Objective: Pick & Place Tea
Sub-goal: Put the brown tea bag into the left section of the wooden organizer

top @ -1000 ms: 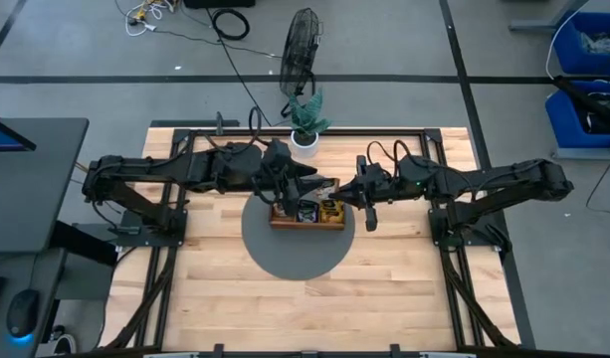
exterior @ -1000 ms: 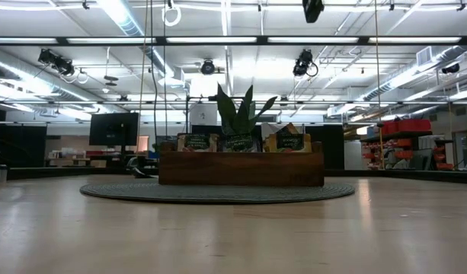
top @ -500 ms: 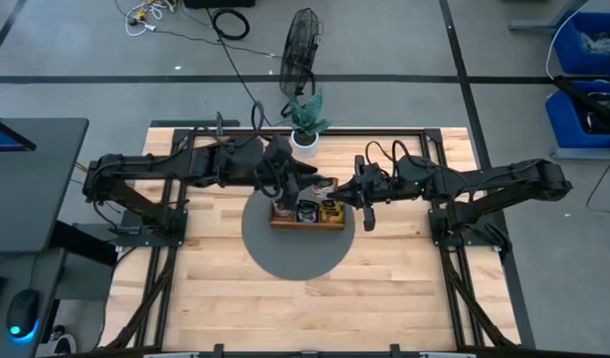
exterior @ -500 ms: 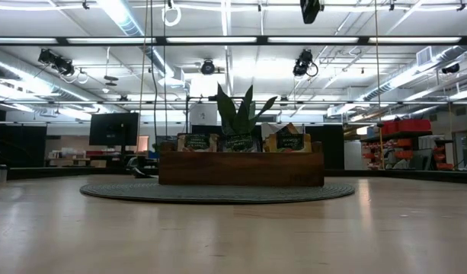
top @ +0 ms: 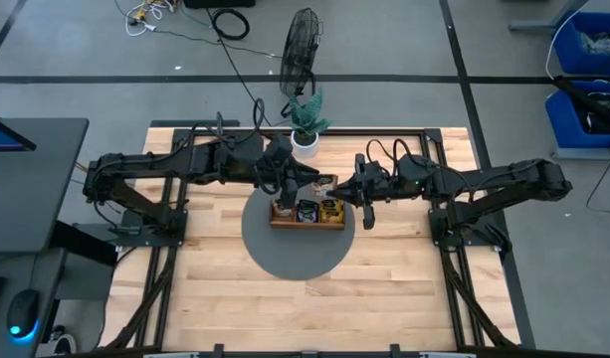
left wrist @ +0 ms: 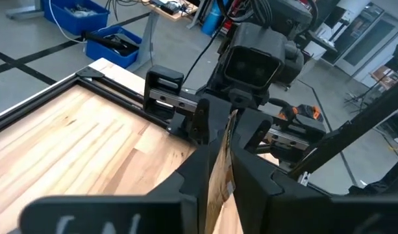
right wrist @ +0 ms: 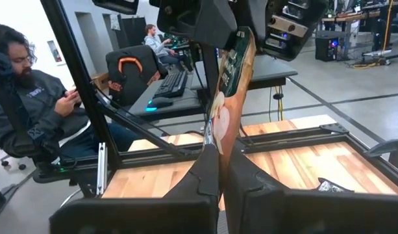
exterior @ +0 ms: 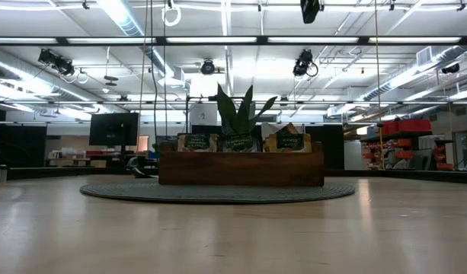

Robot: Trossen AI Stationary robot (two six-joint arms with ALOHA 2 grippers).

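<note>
A wide workshop hall lies beyond my wooden table (top: 384, 288), where a grey round mat (top: 295, 249) carries the wooden tray (exterior: 241, 168). Both my arms stretch level toward each other above it. My left tool (top: 306, 183) and right tool (top: 336, 188) both pinch one tea sachet (right wrist: 230, 91) edge-on, its long axis running between them, above the tray. More sachets (exterior: 288, 141) stand upright in the tray.

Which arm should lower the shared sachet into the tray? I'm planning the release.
Left, probably. Both grippers clamp the sachet, but the left gripper hangs by the wooden tray's middle, while the right gripper sits off its right end.
</note>
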